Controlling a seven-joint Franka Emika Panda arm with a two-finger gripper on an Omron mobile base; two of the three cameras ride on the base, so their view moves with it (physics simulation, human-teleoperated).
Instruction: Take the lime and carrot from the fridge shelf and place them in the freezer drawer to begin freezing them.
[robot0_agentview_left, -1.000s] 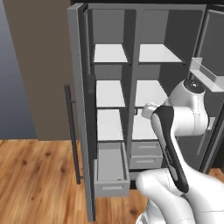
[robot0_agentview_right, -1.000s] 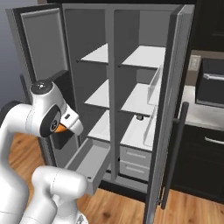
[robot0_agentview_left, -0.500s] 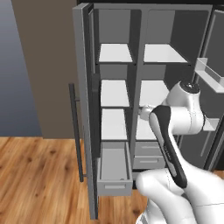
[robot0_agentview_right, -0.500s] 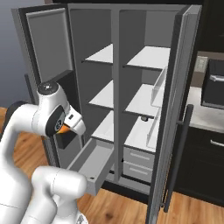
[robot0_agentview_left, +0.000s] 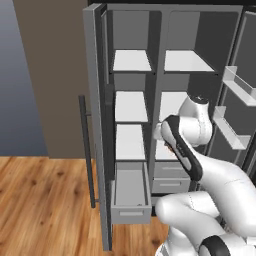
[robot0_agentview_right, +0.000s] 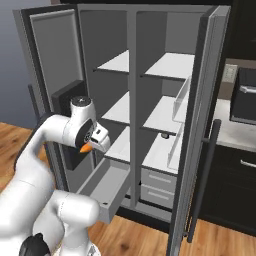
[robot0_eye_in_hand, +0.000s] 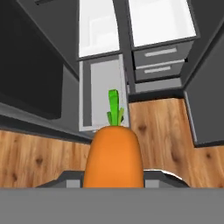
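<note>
The gripper is closed around the carrot, leafy end pointing forward, and the open freezer drawer lies straight ahead and below it, its long axis in line with the carrot.

Rendered home kitchen, to judge by the fittings. Tall grey fridge with both doors swung wide, white shelves in two columns and a grey drawer pulled out at its foot. Wooden plank floor beneath. Dark base cabinets under a pale counter at right in the right base view.
</note>
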